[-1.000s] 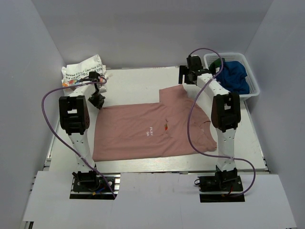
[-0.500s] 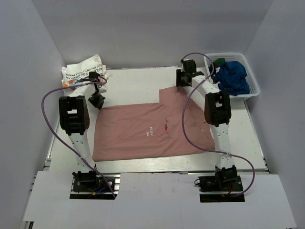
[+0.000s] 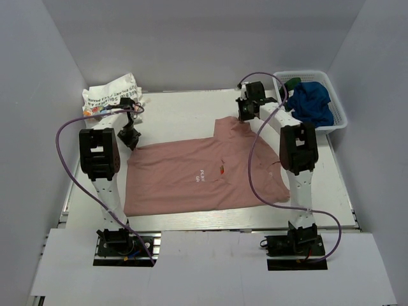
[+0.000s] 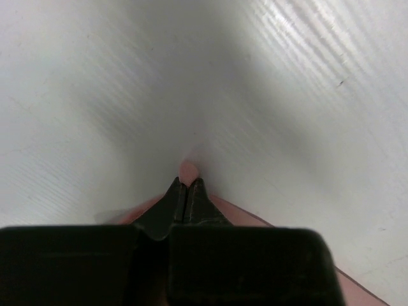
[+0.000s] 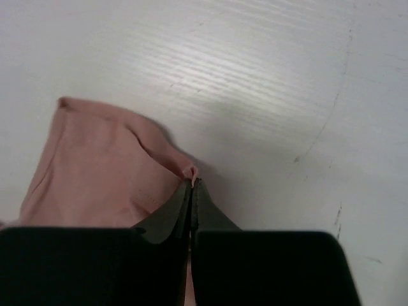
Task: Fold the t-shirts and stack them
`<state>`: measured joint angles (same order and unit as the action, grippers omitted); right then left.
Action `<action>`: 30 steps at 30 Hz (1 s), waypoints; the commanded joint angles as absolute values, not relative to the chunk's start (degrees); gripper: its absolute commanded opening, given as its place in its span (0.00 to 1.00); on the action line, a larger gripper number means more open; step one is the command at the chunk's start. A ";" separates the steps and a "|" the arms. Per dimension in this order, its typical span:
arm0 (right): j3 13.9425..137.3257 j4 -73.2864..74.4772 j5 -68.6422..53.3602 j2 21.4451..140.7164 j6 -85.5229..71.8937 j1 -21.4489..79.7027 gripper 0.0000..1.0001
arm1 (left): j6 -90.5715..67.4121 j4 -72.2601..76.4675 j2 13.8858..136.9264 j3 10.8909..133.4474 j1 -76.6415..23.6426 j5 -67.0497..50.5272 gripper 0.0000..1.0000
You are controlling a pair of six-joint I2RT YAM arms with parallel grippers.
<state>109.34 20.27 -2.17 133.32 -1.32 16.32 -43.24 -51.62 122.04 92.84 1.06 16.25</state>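
A dusty pink t-shirt (image 3: 204, 175) with a small print lies spread flat on the white table. My left gripper (image 3: 131, 138) is shut on its far left corner; in the left wrist view a pink tip of cloth (image 4: 189, 169) pokes out past the closed gripper (image 4: 187, 185). My right gripper (image 3: 246, 115) is shut on the far edge of the shirt's sleeve. The right wrist view shows a pinch of the pink t-shirt (image 5: 95, 172) between the closed gripper (image 5: 192, 185).
A crumpled white t-shirt with black lettering (image 3: 109, 94) lies at the back left corner. At the back right, a white mesh basket (image 3: 338, 126) holds a blue t-shirt (image 3: 313, 102) and a bit of green cloth (image 3: 292, 83). Purple cables loop from both arms.
My right gripper came down from just behind the sleeve to the sleeve's far edge and shut on it. The left gripper closed on the far left corner, and that corner has shifted slightly.
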 commanded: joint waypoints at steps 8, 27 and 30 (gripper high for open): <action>79.74 12.22 2.37 100.30 8.61 21.97 0.00 | -42.89 -52.73 109.96 84.91 0.18 16.70 0.00; 58.54 22.49 13.10 64.97 0.35 26.37 0.00 | -45.26 -53.79 90.81 73.22 -1.41 17.76 0.00; 55.65 24.87 12.22 61.71 -1.93 26.81 0.00 | -45.87 -51.60 86.94 70.23 -1.93 16.52 0.00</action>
